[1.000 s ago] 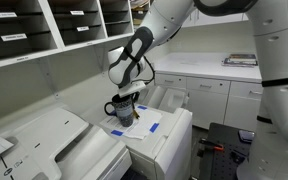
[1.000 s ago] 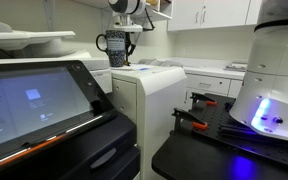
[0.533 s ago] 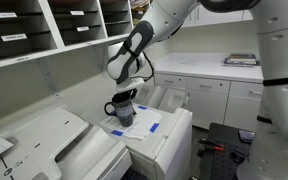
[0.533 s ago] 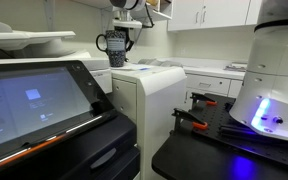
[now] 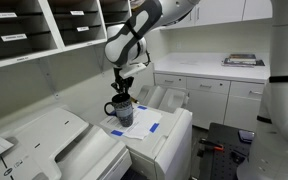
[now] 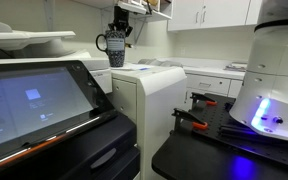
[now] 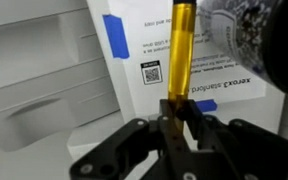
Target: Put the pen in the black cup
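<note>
The gripper (image 7: 174, 118) is clamping the near end of the pen (image 7: 181, 50) at the bottom centre of the wrist view, its fingers pressing on the stick from either side. The pen is running straight up the frame and leaving it at the top edge. Just beside it, at the upper right, the black cup (image 7: 252, 40) is showing its speckled side. Whether the pen's far tip is over the mouth cannot be told from here. Behind the pen a sheet of paper (image 7: 144, 45) is lying flat, held by blue tape (image 7: 115, 35). In an exterior view the gripper is hanging just behind the black cup (image 5: 121, 110), which is standing upright on the printer.

The step in hand appears to be lifting the pen up over the cup. To lower it in well after that, I would be centring the tip over the opening, holding the pen vertical, descending slowly so it is not knocking the rim or tipping the cup, and letting go only once most of the pen is inside.
</note>
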Motion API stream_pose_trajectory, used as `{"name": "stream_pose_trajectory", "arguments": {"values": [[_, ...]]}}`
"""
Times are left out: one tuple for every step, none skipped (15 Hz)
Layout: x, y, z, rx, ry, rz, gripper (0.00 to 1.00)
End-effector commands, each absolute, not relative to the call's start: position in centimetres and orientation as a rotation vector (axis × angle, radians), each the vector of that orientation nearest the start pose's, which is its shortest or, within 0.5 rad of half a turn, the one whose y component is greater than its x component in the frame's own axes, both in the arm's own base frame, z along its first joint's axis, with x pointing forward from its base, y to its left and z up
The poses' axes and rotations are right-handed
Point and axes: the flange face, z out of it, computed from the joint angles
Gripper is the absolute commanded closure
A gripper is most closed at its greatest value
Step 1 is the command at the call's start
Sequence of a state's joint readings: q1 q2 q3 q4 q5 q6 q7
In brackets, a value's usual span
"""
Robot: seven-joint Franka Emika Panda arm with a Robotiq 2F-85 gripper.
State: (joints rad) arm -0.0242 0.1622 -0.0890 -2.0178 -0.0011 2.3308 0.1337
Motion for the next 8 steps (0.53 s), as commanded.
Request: {"name": "stream_pose_trajectory", "arguments": {"values": [[57.5,-6.5,40.9,-3.172,0.091,-0.346,0.95],[56.9,-6.6,41.9,-3.174,0.019,-0.399,0.95],[56.4,-6.6,42.7,-3.162,-0.049,-0.448,0.95],[55.5,-6.5,43.8,-3.15,-0.116,-0.506,0.95],[54.9,-6.5,44.7,-3.133,-0.176,-0.567,0.95],[56.7,-6.7,43.8,-3.156,-0.068,-0.475,0.78],[55.9,-6.6,44.6,-3.15,-0.114,-0.513,0.78],[55.3,-6.6,44.9,-3.148,-0.134,-0.526,0.78]]}}
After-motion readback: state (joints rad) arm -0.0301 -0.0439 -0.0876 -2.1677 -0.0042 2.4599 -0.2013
